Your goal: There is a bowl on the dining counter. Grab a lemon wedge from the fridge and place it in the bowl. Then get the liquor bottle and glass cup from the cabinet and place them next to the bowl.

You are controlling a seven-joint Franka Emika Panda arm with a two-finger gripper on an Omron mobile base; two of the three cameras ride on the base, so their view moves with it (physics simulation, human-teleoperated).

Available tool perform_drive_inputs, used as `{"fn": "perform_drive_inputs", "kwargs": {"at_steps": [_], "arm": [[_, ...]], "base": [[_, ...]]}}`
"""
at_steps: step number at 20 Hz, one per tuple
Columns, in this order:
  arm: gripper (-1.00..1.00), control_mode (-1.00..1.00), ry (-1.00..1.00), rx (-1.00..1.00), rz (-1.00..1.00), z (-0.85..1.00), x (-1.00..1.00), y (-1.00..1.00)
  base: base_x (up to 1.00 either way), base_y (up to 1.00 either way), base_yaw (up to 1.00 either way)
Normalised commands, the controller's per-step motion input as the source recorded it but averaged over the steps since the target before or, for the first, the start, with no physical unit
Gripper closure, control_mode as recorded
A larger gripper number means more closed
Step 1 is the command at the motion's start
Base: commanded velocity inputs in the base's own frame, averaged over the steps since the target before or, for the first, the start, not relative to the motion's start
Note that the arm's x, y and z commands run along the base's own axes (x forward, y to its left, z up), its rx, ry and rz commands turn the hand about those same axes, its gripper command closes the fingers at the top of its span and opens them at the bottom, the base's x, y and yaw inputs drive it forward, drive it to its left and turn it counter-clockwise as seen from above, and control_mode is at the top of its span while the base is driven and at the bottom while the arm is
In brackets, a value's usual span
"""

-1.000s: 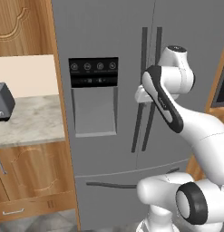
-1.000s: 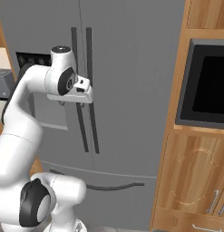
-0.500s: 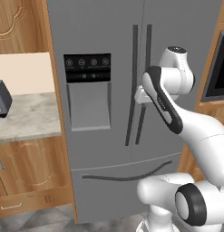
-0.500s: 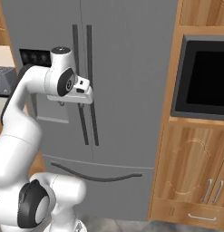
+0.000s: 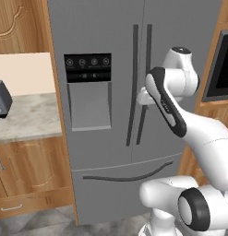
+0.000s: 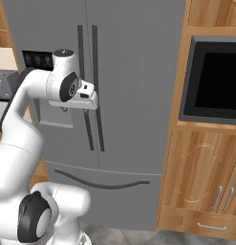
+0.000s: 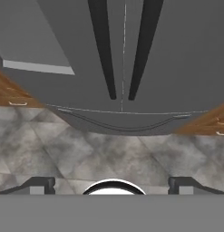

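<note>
The fridge has become smaller in both base views, so the base has backed away from the fridge (image 5: 115, 106); its shut doors now span the frame's centre. The gripper (image 7: 111, 183), at right of centre in the left base view, hangs beside the two dark handles (image 5: 139, 83), jaws spread wide and empty, probably lining up to pull a door. The lemon wedge is presumably inside.

Domestic kitchen, rendered. Contents: grey two-door fridge (image 5: 115, 106) with black dispenser panel (image 5: 87, 67), centre frame; built-in black oven (image 6: 212, 79) in wood cabinetry, right; marbled countertop (image 5: 25, 117), left; grey stone-tile floor (image 7: 109, 158).
</note>
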Motion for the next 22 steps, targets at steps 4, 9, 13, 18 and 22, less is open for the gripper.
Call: {"fn": "perform_drive_inputs", "kwargs": {"at_steps": [4, 9, 13, 18, 22], "arm": [[-1.0, -1.0, -0.27, -0.01, 0.04, 0.29, -0.11, 0.42], [-1.0, -1.0, -0.23, -0.01, 0.01, 0.15, 0.01, 0.32], [-1.0, -1.0, -0.1, 0.0, 0.0, 0.01, 0.23, 0.01], [-1.0, -1.0, -0.14, 0.0, 0.0, 0.0, 0.23, 0.0], [-1.0, -1.0, -0.2, 0.0, 0.0, 0.0, 0.2, 0.0]], "base": [[0.0, 0.0, 0.0], [0.0, 0.0, 0.0], [0.0, 0.0, 0.0], [0.0, 0.0, 0.0], [0.0, 0.0, 0.0]]}}
